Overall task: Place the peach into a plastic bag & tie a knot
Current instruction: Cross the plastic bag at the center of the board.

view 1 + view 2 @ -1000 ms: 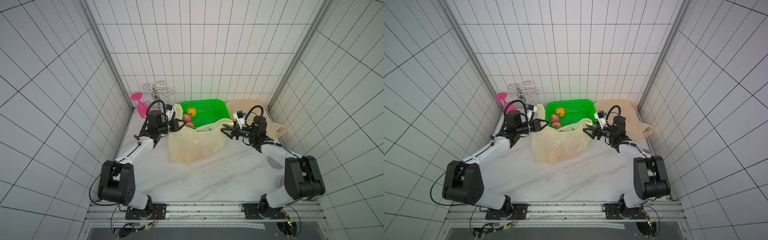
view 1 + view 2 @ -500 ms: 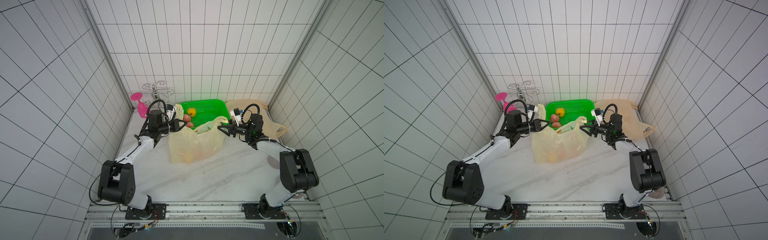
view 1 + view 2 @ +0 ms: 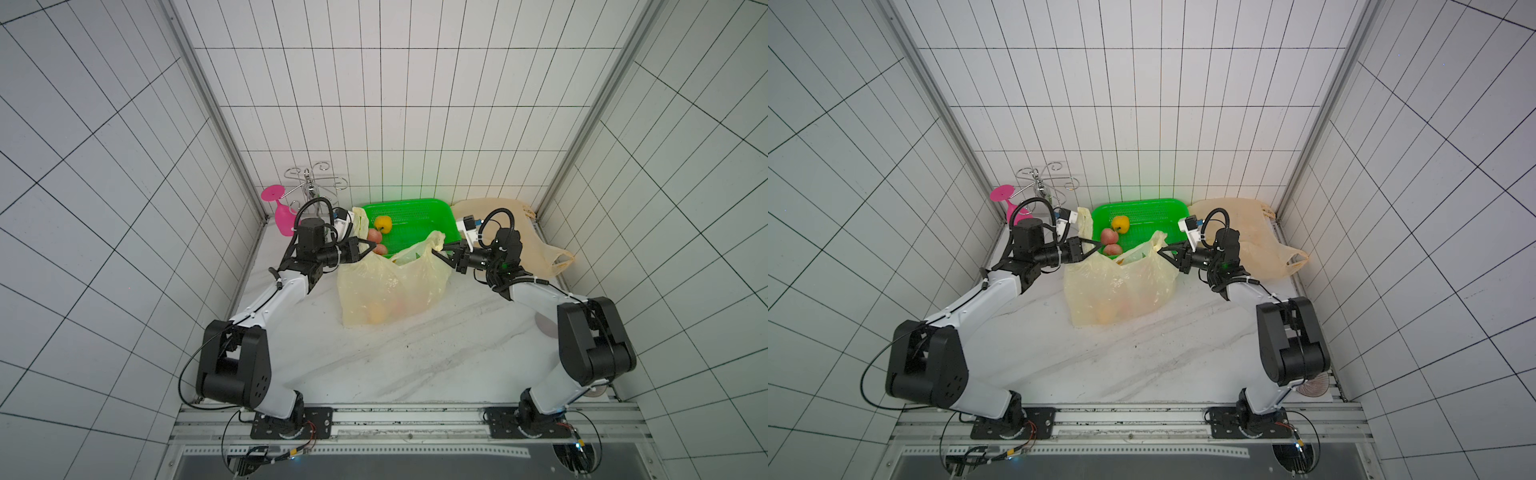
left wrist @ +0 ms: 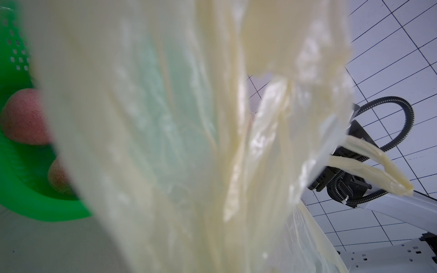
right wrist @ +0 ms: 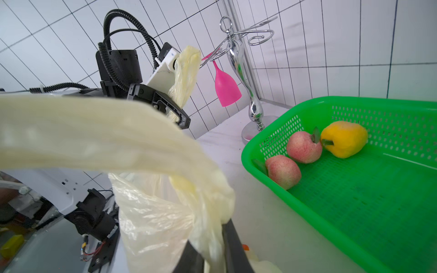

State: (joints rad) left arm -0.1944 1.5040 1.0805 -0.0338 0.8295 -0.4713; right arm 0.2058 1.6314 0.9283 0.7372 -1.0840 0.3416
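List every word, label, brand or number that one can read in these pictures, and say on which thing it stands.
Readable text: none.
Too blurred to read: a small pale marking on the black housing of the right gripper, seen in the left wrist view.
No print shows on the plastic bag, the green basket or the pink wine glass.

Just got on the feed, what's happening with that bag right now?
Both arms are on the yellowish plastic bag standing on the table. The left claw is shut on one side of its mouth, the right claw shut on the opposite handle. Rounded yellow-orange shapes show through its wall. Two peaches and a yellow pepper lie in the green basket behind. No knot yet.
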